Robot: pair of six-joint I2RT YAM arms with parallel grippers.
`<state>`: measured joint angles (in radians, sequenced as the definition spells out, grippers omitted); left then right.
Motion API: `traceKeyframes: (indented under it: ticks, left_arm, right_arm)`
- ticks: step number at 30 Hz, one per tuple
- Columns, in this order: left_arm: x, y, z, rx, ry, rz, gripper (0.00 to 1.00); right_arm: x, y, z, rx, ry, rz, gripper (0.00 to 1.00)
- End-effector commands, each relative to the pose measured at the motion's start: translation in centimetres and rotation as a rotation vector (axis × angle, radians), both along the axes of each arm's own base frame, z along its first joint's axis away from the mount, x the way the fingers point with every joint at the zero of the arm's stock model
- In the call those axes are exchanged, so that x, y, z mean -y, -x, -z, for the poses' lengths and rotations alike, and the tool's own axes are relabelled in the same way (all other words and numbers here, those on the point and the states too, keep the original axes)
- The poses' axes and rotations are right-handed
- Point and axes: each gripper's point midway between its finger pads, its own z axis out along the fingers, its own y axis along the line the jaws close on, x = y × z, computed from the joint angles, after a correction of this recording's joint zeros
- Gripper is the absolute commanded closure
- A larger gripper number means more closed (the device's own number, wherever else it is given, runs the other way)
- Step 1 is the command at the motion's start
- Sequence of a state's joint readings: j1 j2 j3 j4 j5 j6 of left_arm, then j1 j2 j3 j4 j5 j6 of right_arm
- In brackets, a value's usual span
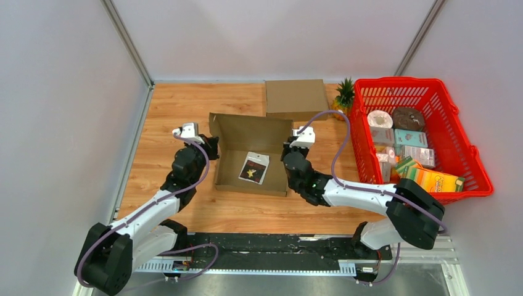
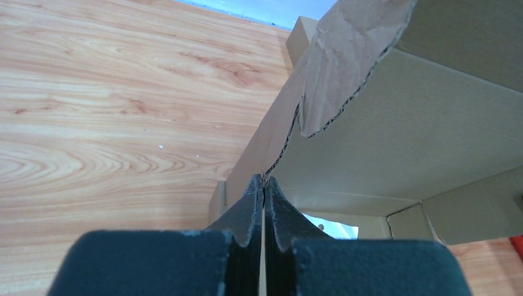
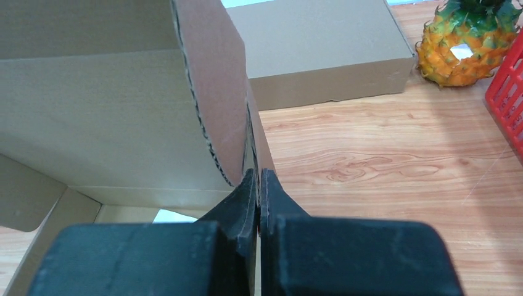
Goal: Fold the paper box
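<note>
The paper box (image 1: 250,132) is brown cardboard and lies open in the middle of the wooden table, its lid flap standing up at the back. A small black-and-white packet (image 1: 254,167) lies on its floor. My left gripper (image 1: 213,147) is shut on the box's left side wall; the left wrist view shows its fingertips (image 2: 264,180) pinching the corrugated edge of the box (image 2: 395,123). My right gripper (image 1: 288,150) is shut on the right side wall, where its fingertips (image 3: 258,174) clamp the thin edge of the box (image 3: 105,111).
A closed cardboard box (image 1: 296,97) sits behind the open one, with a toy pineapple (image 1: 344,95) to its right. A red basket (image 1: 401,81) full of groceries stands at the right. Grey walls close in the table on the left, back and right.
</note>
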<state>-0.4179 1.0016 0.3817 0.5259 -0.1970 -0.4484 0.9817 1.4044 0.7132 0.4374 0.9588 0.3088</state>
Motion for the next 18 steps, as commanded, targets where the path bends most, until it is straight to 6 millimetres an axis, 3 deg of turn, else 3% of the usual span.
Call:
traceKeyframes:
  ticks: [1,6,10,18]
  left_arm:
    - [0.2,1.4,0.0,0.03,0.037,0.021,1.0]
    - [-0.1,3.0,2.8,-0.034,0.083,0.011,1.0]
    - [-0.1,3.6,3.4,-0.052,0.132,0.007,1.0]
    - [-0.5,5.1,6.6,-0.129,0.185,-0.013,1.0]
  right_arm:
    - [0.2,0.7,-3.5,0.129,-0.171,0.023,1.0]
    - [-0.1,1.8,-2.3,0.115,-0.19,0.021,1.0]
    - [-1.0,2.8,-2.2,0.099,-0.18,0.022,1.0]
    - [0.1,4.9,1.7,0.063,-0.143,0.013,1.0]
